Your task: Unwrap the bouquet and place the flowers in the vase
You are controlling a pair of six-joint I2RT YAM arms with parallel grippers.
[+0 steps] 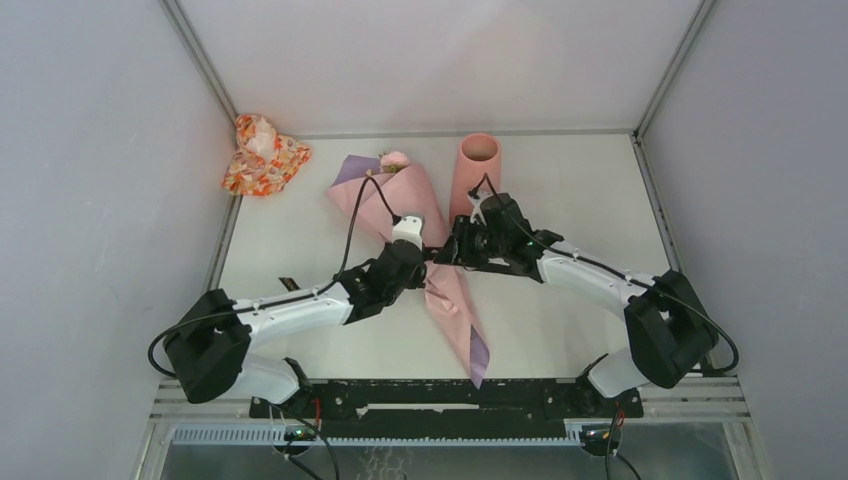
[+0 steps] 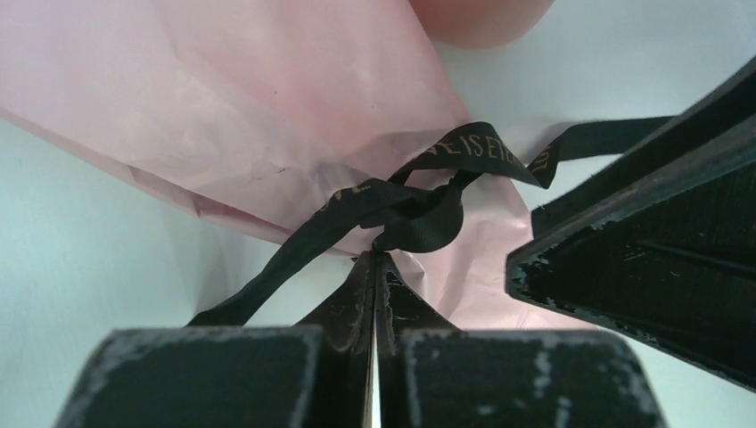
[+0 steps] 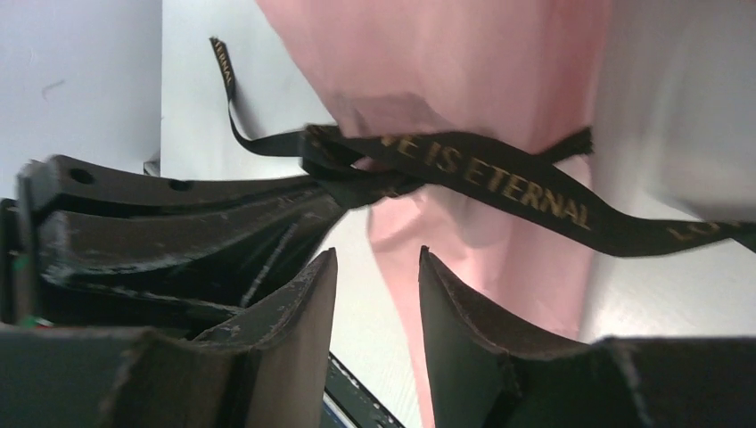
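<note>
the left gripper (image 2: 374, 267) is closed tight, its tips pressed against the single knot of the black ribbon (image 2: 419, 218); it likely pinches a strand there to hold or tug the tie, though the close view does not show whether anything is caught between them. the right gripper (image 3: 379, 259) faces it from the other side with its jaws parted and nothing between them, just under a loose ribbon tail, probably placed to take that tail and pull the knot loose. both work on the one bouquet (image 1: 415, 190), which lies across the middle of the worktop (image 1: 560, 330), still wrapped, wide end toward the far edge. only one pink flower head (image 1: 395, 158) shows. the one vase (image 1: 478, 165) stands at the far edge just beside it, and one floral cloth bundle (image 1: 262, 155) sits at the far left corner.
</note>
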